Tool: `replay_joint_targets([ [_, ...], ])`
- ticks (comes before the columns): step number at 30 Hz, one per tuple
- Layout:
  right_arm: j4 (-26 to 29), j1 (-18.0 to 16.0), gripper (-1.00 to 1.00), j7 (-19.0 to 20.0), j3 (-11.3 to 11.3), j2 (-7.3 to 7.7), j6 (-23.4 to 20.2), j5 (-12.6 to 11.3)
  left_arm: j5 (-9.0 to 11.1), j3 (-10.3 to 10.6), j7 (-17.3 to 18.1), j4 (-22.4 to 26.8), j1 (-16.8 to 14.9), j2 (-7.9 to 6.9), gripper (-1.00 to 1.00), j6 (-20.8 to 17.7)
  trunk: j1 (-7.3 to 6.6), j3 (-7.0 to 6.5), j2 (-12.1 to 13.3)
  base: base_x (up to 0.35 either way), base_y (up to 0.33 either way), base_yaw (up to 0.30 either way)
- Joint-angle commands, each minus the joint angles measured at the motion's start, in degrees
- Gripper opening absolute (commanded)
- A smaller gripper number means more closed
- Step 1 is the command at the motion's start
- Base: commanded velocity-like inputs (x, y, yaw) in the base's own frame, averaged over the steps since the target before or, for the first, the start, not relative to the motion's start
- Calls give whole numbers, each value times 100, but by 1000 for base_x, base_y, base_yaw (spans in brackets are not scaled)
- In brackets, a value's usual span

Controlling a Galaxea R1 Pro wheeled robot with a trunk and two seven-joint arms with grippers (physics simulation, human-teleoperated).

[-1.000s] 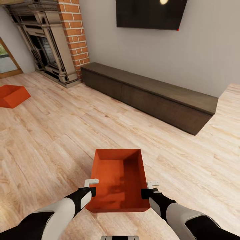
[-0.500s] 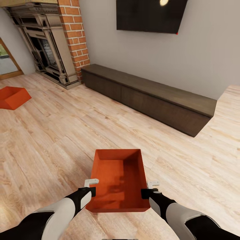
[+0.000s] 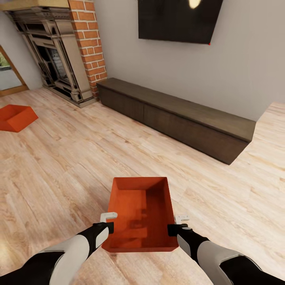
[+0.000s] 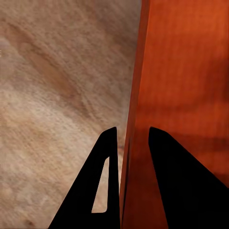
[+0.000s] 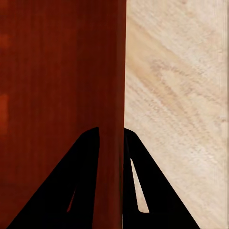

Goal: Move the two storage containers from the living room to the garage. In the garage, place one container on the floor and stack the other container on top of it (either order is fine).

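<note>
An orange-red storage container [image 3: 140, 213] is held just in front of me over the living room's light wood planks. My left gripper [image 3: 107, 223] is shut on its left wall, and the left wrist view shows that wall [image 4: 138, 109] pinched between the two black fingers [image 4: 107, 157]. My right gripper [image 3: 177, 225] is shut on the right wall, which runs between its fingers [image 5: 131, 152] in the right wrist view as a dark red wall [image 5: 112, 86]. The other storage container [image 3: 16, 117] sits on the planks at the far left.
A long dark low cabinet [image 3: 178, 118] runs along the wall ahead under a black TV [image 3: 180, 19]. A red-brick fireplace [image 3: 63, 51] stands at the back left, with a wood-framed glass door [image 3: 10, 75] beyond it. Wood plank floor [image 3: 79, 158] stretches open between me and these.
The whole head view has drifted slightly, so the fireplace, cabinet and far container sit a little lower and further right. The held container and both grippers keep the same place in the picture.
</note>
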State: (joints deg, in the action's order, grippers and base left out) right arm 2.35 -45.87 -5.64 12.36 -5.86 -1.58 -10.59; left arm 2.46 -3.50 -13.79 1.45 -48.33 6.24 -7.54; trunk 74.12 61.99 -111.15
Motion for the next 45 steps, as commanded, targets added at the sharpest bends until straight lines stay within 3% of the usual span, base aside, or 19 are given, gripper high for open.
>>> replay_joint_targets([
  [1, -6, -1, -100, -43, 103, 4, -9, -57, -42, 24, -69, 22, -1, -35, -100, -32, -23, -15, 40, 0, 0, 0],
  [45, -6, -1, -100, -51, 100, 11, 49, -57, -40, 16, -71, 22, -1, -35, -100, -28, -990, -805, 1805, 0, 0, 0],
])
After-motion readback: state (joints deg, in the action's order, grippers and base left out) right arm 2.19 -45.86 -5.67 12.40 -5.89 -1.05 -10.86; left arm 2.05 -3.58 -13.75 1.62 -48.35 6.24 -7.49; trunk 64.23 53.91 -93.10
